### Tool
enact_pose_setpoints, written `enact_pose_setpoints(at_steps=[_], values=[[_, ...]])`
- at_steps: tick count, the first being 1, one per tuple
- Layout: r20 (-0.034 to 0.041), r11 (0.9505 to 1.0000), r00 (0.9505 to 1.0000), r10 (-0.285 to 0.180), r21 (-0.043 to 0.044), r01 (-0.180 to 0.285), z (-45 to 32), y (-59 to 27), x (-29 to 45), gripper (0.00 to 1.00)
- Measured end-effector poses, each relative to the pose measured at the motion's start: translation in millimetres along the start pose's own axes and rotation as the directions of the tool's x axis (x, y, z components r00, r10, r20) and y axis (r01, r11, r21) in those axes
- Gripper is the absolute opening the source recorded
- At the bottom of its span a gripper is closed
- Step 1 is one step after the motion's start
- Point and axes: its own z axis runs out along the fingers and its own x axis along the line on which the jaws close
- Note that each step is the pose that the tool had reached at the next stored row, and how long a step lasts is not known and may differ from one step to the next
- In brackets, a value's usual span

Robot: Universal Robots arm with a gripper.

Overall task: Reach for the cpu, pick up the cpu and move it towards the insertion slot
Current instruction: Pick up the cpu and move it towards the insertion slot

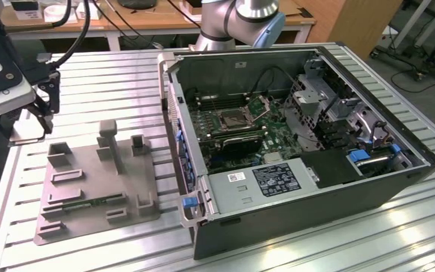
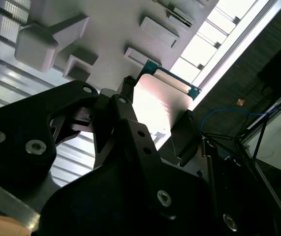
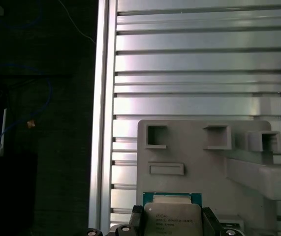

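My claw is pinching the cpu right now, pressed in on two opposite edges. In both wrist views the silver top plate sits flat between my fingers, with the green rim poking out past them. I'm gripping by the edges on purpose, I'd say: that keeps the top plate and whatever is underneath free of my pads and holds the chip level.

In the exterior view I'm hanging over the far corner of the grey fixture tray, on that view's left. The chip looks clear of the tray's pockets and raised blocks, so as far as I can judge nothing is touching it but me.

The insertion slot is well apart from me, on the board inside the open computer case. Its metal flap is tipped up, leaving the socket bare to receive the chip. The case's near wall stands between us on the slatted desk.
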Motion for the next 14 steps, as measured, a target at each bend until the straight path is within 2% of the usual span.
enact_pose_setpoints(at_steps=[14], values=[[0.0001, 1.0000, 1.0000, 0.000, -0.0001, 0.000, -9.6, 0.7, 0.0, 0.54]])
